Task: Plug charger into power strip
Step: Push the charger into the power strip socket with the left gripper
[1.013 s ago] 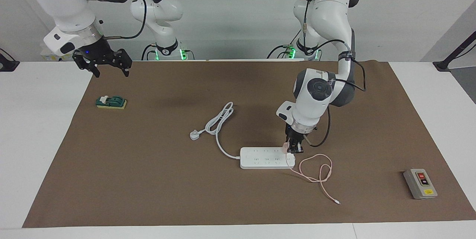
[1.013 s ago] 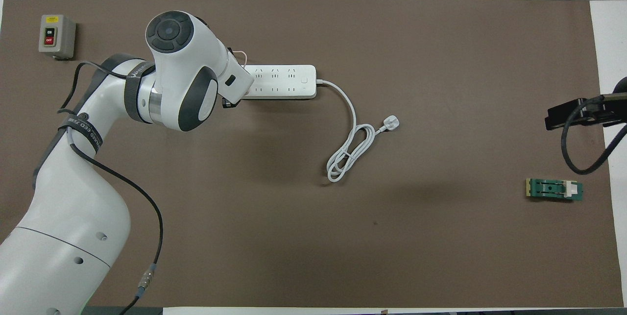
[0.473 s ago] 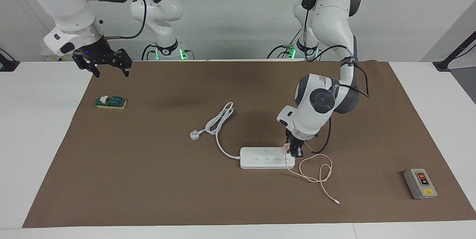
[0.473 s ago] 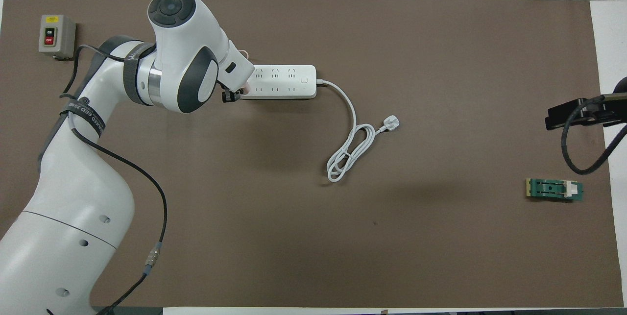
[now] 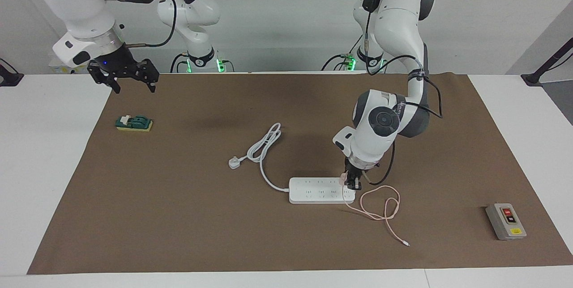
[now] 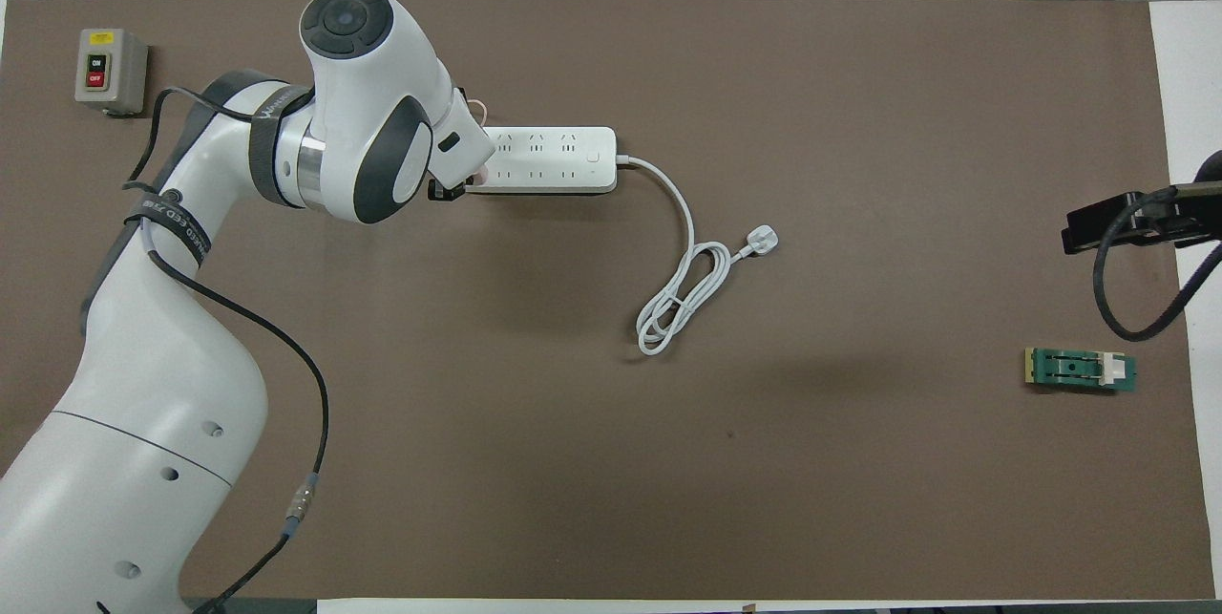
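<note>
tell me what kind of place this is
Probably a robotics lab set up for manipulation trials: two white arms bolted at one bare table under a brown mat, with loose test props laid out, a power strip, a grey switch box and a small green part.

A brown mat (image 5: 179, 216) covered most of the white surface (image 5: 49, 180). A plain pale wall (image 5: 286, 15) stood at the robots' end, apparently evenly lit.

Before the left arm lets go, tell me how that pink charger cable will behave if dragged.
The charger cable lies in loose loops beside the power strip, so it is probably floppy and light. Its free end would likely trail and might snag.
</note>
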Controlling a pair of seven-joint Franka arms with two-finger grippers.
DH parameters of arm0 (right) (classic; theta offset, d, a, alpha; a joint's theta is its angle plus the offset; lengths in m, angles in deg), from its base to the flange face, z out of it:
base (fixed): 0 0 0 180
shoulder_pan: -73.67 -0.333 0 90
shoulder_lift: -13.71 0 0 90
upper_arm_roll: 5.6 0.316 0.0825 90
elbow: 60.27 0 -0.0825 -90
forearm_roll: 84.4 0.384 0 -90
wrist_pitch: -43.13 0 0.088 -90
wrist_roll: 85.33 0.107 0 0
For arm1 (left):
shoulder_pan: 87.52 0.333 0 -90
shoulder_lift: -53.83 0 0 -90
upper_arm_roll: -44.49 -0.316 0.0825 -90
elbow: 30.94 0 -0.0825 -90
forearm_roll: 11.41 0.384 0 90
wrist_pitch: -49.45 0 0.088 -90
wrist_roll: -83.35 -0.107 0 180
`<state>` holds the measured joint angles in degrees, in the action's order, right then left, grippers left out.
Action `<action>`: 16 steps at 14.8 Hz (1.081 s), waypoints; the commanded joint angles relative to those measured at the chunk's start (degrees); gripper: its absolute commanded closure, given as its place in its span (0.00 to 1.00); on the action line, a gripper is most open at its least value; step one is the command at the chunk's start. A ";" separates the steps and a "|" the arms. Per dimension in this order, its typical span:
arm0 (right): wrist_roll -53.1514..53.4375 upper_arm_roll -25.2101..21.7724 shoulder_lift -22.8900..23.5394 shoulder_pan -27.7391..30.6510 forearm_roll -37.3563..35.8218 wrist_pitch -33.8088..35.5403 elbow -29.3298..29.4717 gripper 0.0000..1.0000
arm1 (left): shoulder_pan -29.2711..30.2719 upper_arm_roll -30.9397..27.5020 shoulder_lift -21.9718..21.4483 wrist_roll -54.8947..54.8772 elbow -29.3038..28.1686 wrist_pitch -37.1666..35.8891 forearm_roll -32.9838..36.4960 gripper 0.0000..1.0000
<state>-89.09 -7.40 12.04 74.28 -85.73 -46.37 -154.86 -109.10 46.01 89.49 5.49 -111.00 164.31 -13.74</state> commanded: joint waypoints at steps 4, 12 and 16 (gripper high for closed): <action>0.94 0.74 -1.23 0.71 -0.69 -0.50 -1.30 0.00 | -0.39 -0.20 4.51 -0.90 -1.06 7.48 0.92 0.90; 0.94 0.74 -1.23 0.71 -0.69 -0.50 -1.30 0.00 | 0.40 -0.20 3.98 -1.07 -0.36 6.52 1.09 0.00; 0.94 0.74 -1.23 0.79 -0.69 -0.50 -1.30 0.00 | 1.01 -0.55 2.76 -0.98 -0.10 4.85 0.66 0.00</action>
<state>-89.09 -7.39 12.04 74.28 -85.73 -46.37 -154.86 -108.87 45.75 92.16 5.01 -111.45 169.13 -13.65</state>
